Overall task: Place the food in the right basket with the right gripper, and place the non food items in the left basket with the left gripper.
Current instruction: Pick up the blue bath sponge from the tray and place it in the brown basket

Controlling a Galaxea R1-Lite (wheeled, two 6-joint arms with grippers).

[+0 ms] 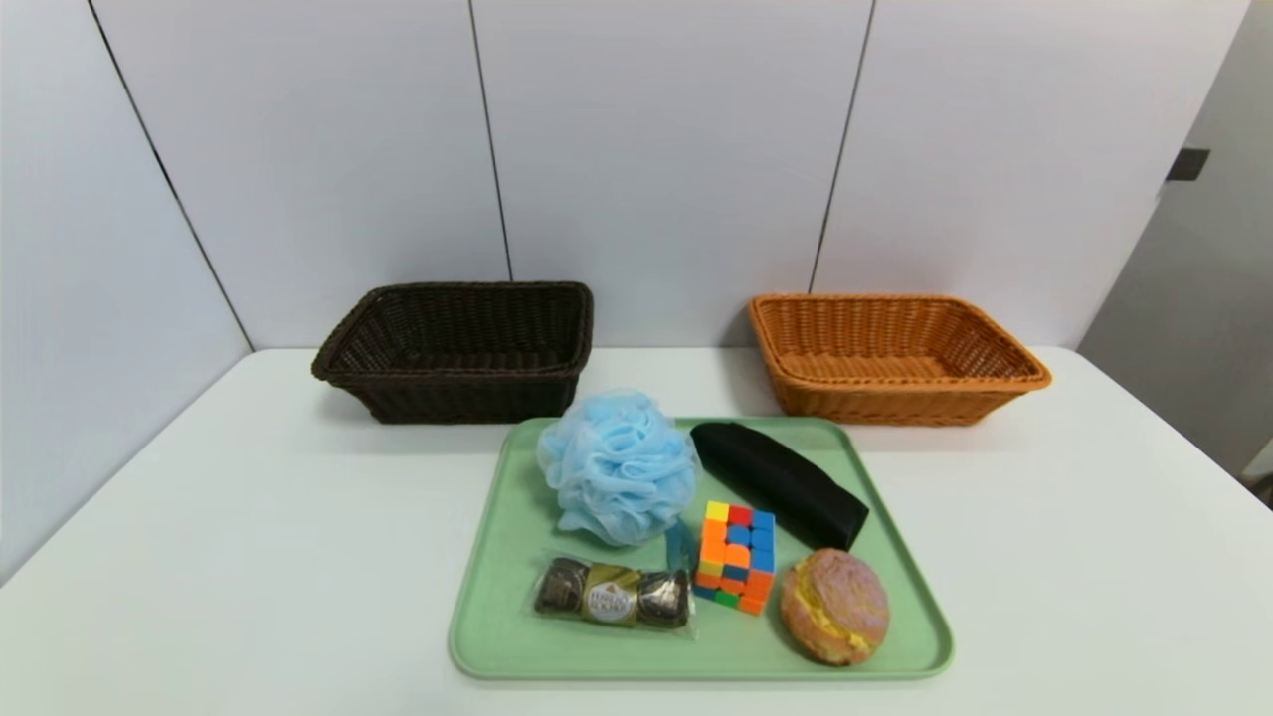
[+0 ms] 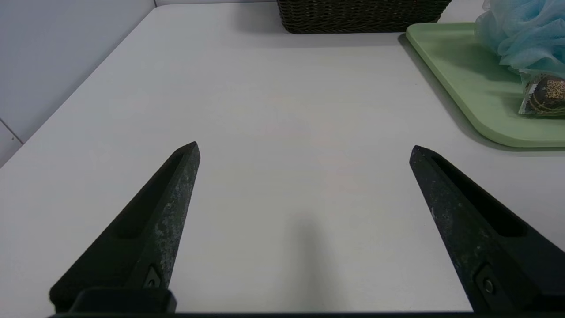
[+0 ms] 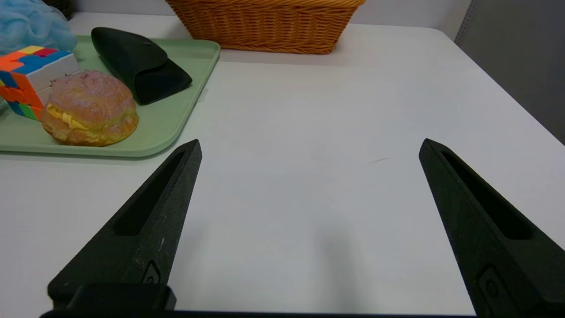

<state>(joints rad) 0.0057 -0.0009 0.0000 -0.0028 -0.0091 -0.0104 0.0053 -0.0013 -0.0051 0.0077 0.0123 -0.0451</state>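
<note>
1. both baskets stand along the table's (image 1: 249,557) far edge: the dark brown left basket (image 1: 457,350) toward the far left, the orange-tan right basket (image 1: 895,356) toward the far right, both with nothing in them.
2. all five items sit on the green tray (image 1: 497,636) at the table's middle. bath pouf (image 1: 617,465) at the tray's far left, black pouch (image 1: 778,483) at its far right, puzzle cube (image 1: 736,555) in the middle, chocolate pack (image 1: 612,595) by the near edge, bun (image 1: 833,607) at the near right corner.
3. left gripper (image 2: 304,152) and right gripper (image 3: 309,148) hover over bare table on either side of the tray, jaws spread wide, holding nothing.
4. the pouch's long axis runs diagonally from the tray's far edge toward the bun; the chocolate pack lies lengthwise along the near edge.
5. risks, as i judge them: the cube sits just beside the pouch, bun and chocolates, so a wide jaw could knock a neighbour; the bun may squash; the pouf's mesh could snag; the clear wrapper may slip.
</note>
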